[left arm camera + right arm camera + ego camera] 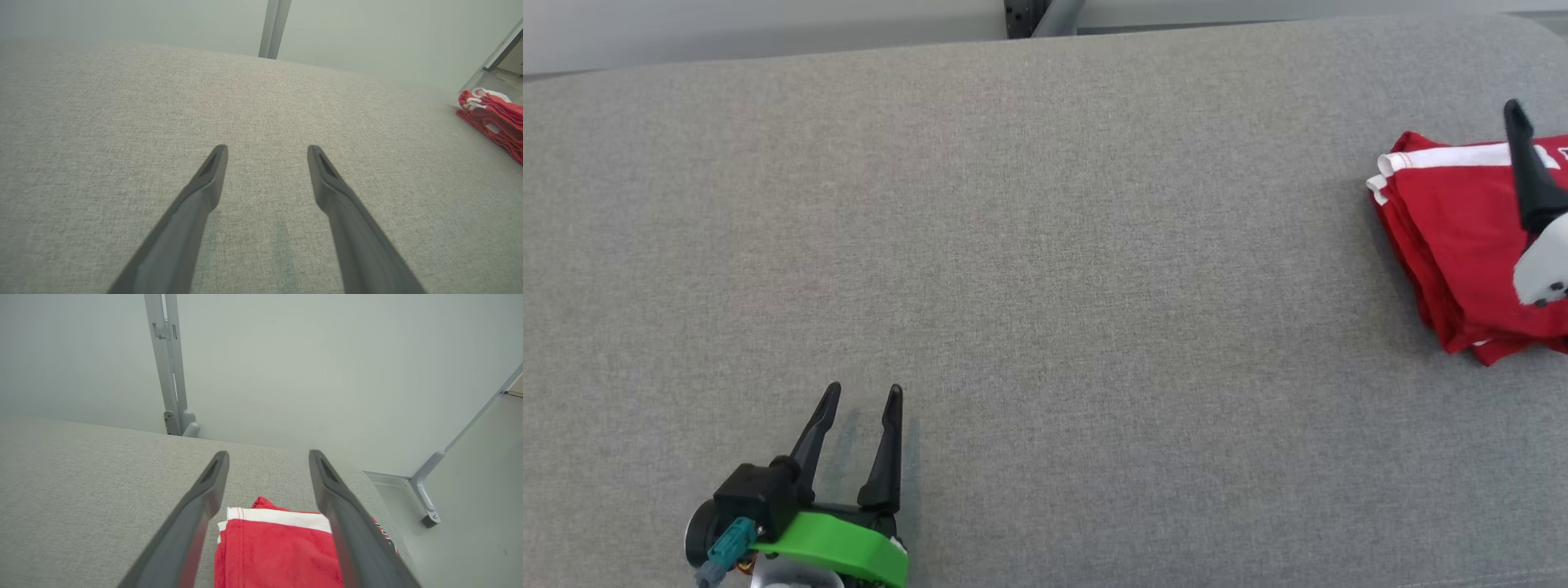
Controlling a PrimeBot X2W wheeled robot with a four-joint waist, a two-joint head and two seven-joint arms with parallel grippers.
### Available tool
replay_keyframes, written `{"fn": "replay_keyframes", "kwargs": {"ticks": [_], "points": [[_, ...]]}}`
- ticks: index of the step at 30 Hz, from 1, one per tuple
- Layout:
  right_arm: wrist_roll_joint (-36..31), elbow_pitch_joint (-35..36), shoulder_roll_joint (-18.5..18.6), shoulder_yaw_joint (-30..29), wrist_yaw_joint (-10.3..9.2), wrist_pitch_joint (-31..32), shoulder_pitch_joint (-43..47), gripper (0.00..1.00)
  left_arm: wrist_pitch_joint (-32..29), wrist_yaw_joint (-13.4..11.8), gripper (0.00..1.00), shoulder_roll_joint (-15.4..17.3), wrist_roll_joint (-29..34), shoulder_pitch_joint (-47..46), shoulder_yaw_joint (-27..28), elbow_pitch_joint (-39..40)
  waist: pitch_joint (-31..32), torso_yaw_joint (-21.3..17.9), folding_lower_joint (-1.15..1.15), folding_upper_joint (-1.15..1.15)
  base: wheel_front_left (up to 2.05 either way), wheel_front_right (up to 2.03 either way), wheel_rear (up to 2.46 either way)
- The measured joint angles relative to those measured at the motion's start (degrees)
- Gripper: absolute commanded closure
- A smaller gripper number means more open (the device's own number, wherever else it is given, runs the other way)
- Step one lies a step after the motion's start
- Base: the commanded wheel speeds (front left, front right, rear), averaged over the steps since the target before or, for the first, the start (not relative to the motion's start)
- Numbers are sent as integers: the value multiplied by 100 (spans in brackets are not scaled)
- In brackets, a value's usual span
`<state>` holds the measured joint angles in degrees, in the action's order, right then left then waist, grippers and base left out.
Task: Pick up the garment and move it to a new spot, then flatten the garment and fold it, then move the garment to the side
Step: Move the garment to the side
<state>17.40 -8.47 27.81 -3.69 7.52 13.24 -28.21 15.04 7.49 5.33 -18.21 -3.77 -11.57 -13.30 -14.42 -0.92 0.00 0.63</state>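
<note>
Since the garment [1445, 245] already lies folded, red with a white band, I'd call the task nearly done. Reference point: the metal post [1045, 16] at the worktop's [1045, 245] far edge.

- Garment: well right of the post, close to the worktop's right end, flat on the grey fabric. White-banded end faces the post side, and the stacked fold edges face left.
- Long axis: what I can see runs near-to-far, slightly slanted. Its right part is cut off from the head camera, so I can't vouch for the full outline.
- Right hand [268, 454]: right of the post, directly over the garment, fingers pointing along that axis toward the white band. Jaws spread wide, nothing between them, and the cloth sits below the fingers. Can't tell if the tips touch it.
- Left hand [864, 387]: left of the post, on the near side, over bare fabric, well apart from the garment. Jaws also spread, holding nothing.

So the right arm is the nearer one by far. My guess is the next move is just lifting it clear. The risk is a fingertip catching the top layer and dragging the fold open.
</note>
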Motion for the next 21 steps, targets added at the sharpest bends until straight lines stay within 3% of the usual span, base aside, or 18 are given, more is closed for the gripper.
{"fn": "replay_keyframes", "kwargs": {"ticks": [5, 9, 13, 21], "points": [[222, 537, -374, 56, 0, -855, 859, 0, 1, 0, 0, -68, -5, 183, 240, -1, 339, 67, 0, 0, 0, 0, 0], [227, 553, -800, -62, 0, -1499, 1565, 0, 1, 0, 0, -101, 52, 338, 363, -24, 597, 172, 0, 0, 0, 0, 0], [77, 245, -1222, -135, 0, -2017, 2085, 0, 1, 0, 0, -116, 134, 493, 368, -78, 842, 292, 0, 0, 0, 0, 0], [-839, -594, -1909, -91, -2, -2731, 2741, 0, 1, 0, 0, -66, 193, 688, 423, -53, 1303, 499, 0, 0, 0, 0, 0]]}}
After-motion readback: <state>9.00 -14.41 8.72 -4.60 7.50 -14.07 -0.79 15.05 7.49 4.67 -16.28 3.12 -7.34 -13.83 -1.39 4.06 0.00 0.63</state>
